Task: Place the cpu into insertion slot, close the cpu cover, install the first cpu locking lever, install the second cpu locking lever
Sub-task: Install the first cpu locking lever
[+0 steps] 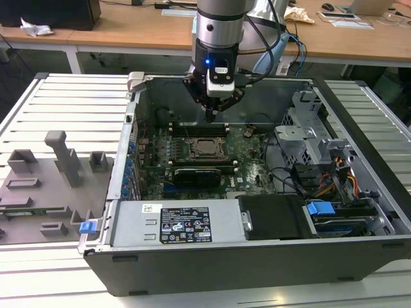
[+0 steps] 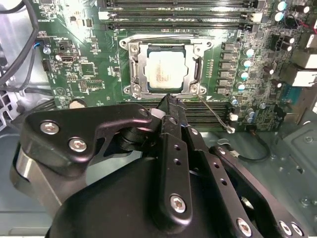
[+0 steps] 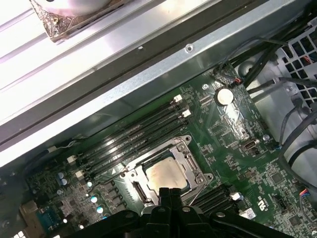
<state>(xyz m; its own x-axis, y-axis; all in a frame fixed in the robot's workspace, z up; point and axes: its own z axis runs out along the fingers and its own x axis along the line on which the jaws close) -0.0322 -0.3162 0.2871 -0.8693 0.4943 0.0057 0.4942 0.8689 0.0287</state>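
Note:
The cpu [image 2: 162, 73] lies flat in its socket on the green motherboard [image 2: 89, 74], its pale metal top showing through the square opening of the cpu cover [image 2: 140, 69], which lies down over it. In the first wrist view the cpu [image 3: 166, 174] and the cover [image 3: 190, 163] sit just past my fingertips. A thin wire locking lever [image 2: 215, 113] sticks out at an angle from one socket corner, unlatched. My gripper [image 1: 210, 115] hangs above the socket's far edge inside the case, fingers [image 2: 171, 106] shut together with nothing between them.
Black memory slots [image 2: 178, 15] run beside the socket. In the exterior view the case holds a power supply [image 1: 183, 224] at the front, a drive cage [image 1: 308, 138] and cables at the exterior view's right. A grey fixture plate [image 1: 45, 186] lies outside, at the left.

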